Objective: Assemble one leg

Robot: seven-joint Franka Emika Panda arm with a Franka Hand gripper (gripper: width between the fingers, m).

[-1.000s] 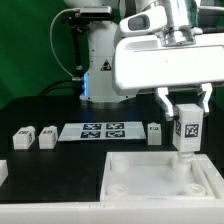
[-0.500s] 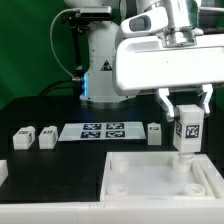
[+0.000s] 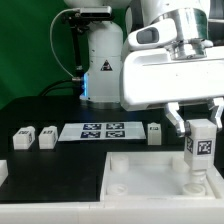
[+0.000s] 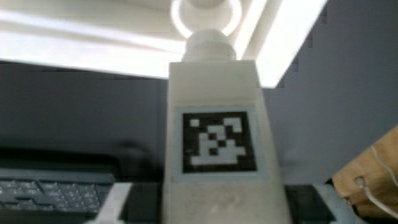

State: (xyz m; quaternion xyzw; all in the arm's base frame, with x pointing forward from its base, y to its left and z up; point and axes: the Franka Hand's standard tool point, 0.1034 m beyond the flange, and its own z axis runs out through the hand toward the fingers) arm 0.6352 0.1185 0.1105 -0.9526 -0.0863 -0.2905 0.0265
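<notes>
End effector (image 3: 201,121) held the white leg (image 3: 203,152) upright, black-and-white tag (image 3: 204,146) showing; lower end in raised-rim panel (image 3: 130,176), right side.

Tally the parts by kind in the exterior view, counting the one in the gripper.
Legs: 4 (held leg in the gripper; three loose legs)
White panel: 1
Marker board: 1
Cut-off white piece, kind unclear: 1
Total: 7

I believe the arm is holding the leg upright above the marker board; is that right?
Not quite: the exterior view shows the leg held upright above the white panel, not the marker board, which lies further to that view's left.
</notes>
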